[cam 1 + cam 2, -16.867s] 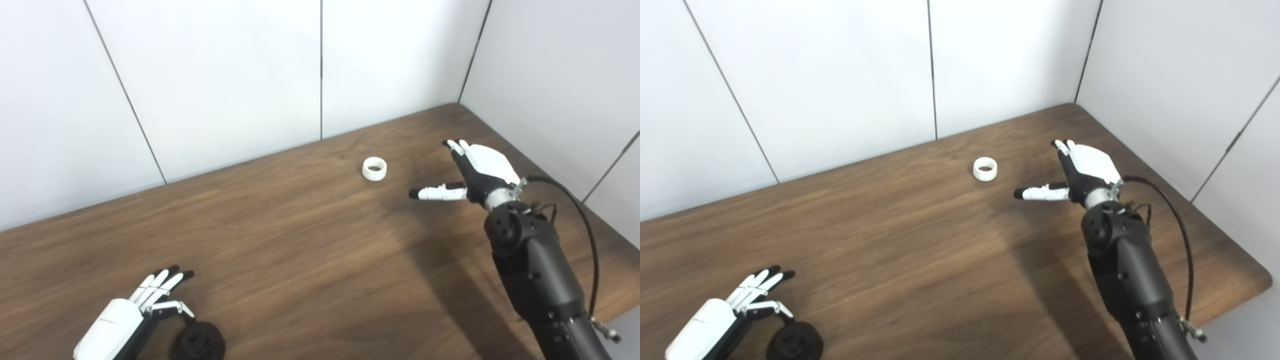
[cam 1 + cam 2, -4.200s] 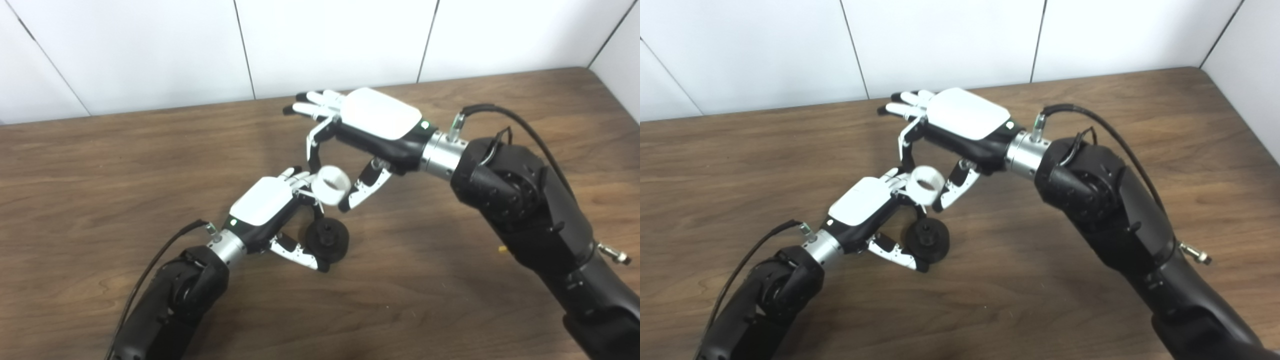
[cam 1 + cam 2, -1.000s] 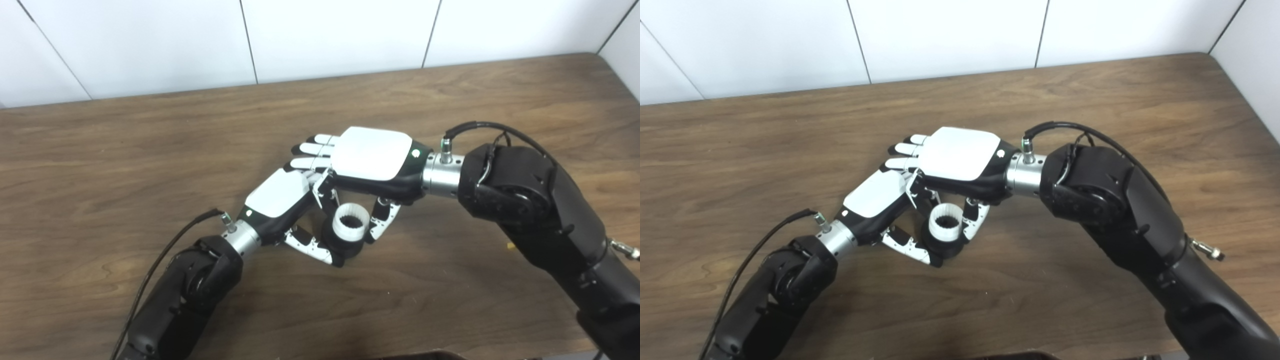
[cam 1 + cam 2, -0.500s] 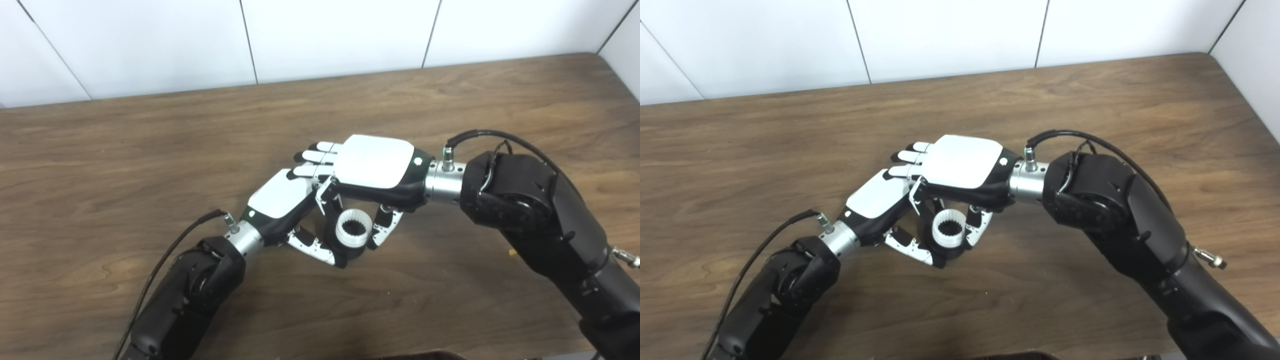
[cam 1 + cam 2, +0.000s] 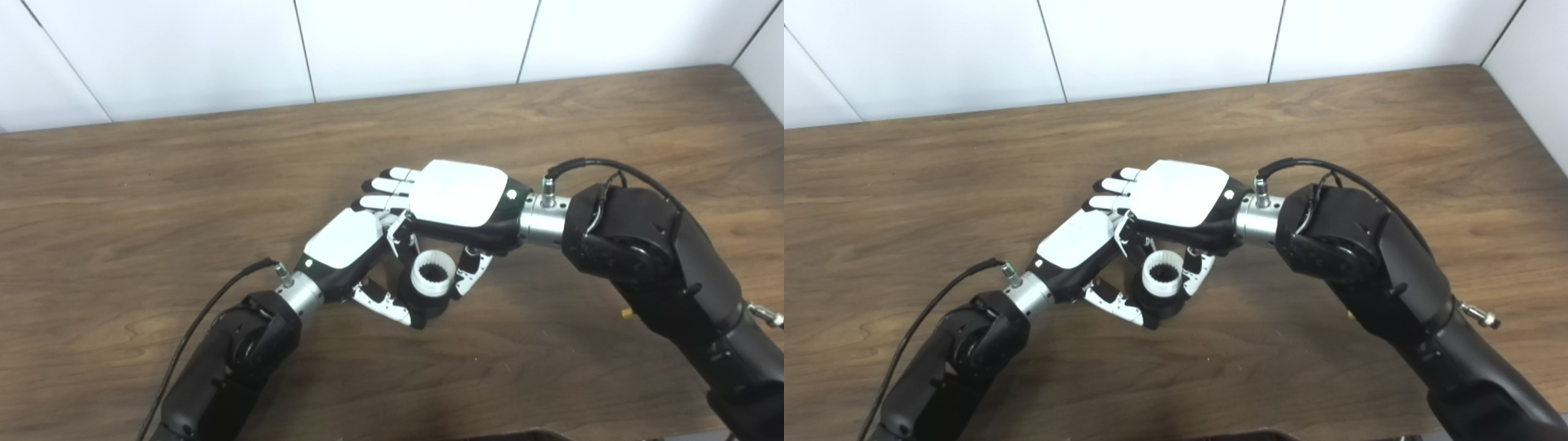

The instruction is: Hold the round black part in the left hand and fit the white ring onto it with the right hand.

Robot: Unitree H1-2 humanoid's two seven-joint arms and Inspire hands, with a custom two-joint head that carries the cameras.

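Observation:
The round black part [image 5: 432, 304] sits low over the wooden table [image 5: 122, 184], gripped by my left hand [image 5: 346, 240] from the left. The white ring [image 5: 433, 279], toothed on its inside, rests on top of the black part. My right hand [image 5: 456, 199] hovers palm-down just above and behind it, with a bent finger at the ring's left and the thumb at its right, pinching the ring. Most of the black part is hidden under the ring and the fingers.
White wall panels [image 5: 398, 43] run along the table's far edge. A cable [image 5: 202, 318] trails from my left wrist and another cable [image 5: 600, 164] loops off my right wrist. A small yellow speck [image 5: 625, 313] lies on the wood beside my right forearm.
In the last second both hands shifted only slightly; the ring has stayed on the black part between my right finger and thumb. About four seconds ago the ring was held above the part.

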